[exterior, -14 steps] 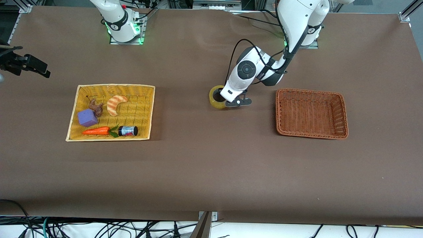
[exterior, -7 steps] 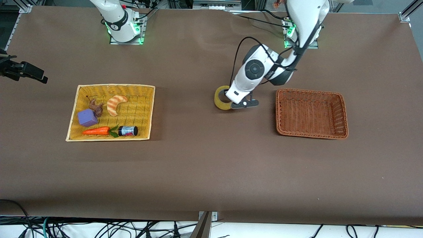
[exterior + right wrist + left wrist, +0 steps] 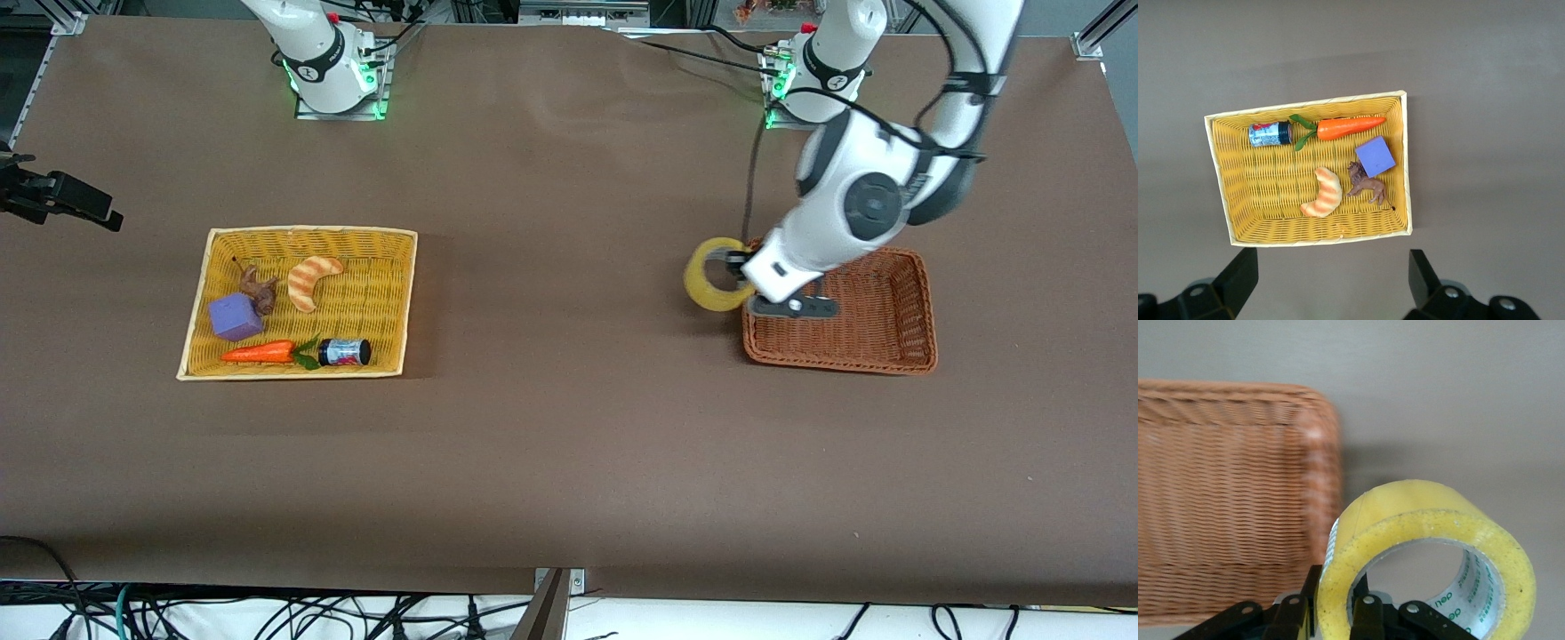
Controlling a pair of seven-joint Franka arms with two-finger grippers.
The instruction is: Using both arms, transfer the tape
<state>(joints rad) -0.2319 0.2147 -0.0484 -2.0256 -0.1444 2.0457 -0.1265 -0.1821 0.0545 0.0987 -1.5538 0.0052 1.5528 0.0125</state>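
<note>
tape thick yellowish translucent ring, clamped in left pincer; right pincer wide.

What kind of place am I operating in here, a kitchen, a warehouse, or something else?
Most likely a robotics lab bench: two arms bolted to a brown-covered table, loose cables along its edge, toy props in a yellow basket. The left pincer holds the tape beside a brown basket; the right pincer waits.

A robotics lab: two white arms bolted to a brown-covered surface, aluminium framing at its corners, black cables tangled below its edge.
</note>
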